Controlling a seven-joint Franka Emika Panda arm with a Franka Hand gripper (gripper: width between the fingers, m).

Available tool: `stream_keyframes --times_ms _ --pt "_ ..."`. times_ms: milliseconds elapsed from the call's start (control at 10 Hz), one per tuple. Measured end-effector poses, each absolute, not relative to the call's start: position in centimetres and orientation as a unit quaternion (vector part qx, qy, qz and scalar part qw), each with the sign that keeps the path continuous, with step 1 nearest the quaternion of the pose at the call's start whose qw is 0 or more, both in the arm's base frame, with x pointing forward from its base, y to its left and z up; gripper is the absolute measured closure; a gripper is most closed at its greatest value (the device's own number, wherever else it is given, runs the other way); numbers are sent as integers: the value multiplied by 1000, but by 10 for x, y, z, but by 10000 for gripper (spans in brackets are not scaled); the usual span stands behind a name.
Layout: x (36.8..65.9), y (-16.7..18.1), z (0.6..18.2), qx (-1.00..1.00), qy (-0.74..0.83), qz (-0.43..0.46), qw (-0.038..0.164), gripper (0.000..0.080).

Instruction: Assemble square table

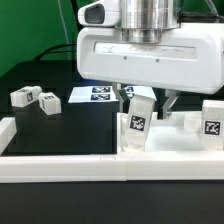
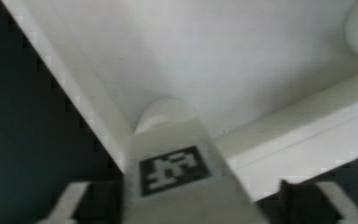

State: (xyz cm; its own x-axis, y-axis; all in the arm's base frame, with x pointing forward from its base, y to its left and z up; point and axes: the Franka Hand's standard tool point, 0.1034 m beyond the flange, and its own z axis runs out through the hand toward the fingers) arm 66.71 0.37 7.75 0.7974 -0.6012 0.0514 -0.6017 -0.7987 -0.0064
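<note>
Fingers (image 2: 69, 205) wide astride tilted leg (image 1: 138, 118)

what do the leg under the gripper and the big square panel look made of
Leg: likely white plastic, matte; smooth, evenly coloured faces, with what looks like a printed paper tag. Square panel: probably the same plastic; smooth, grainless, slight sheen.

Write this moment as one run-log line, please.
gripper: fingers apart, gap each side of leg | leg: leaning on square panel | two legs: loose on black table
</note>
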Motion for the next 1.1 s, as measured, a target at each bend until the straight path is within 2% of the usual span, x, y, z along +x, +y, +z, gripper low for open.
stream_keyframes --times_ms 100,400,600,900,1100 --pt "666 2 77 935 -354 24 5 506" --pt "667 -1 77 867 -498 24 -5 506" --pt "667 -1 75 774 -632 13 -38 506" --pt "669 2 75 656 -751 -5 -71 506" --pt "669 1 74 647 -759 -6 -70 506"
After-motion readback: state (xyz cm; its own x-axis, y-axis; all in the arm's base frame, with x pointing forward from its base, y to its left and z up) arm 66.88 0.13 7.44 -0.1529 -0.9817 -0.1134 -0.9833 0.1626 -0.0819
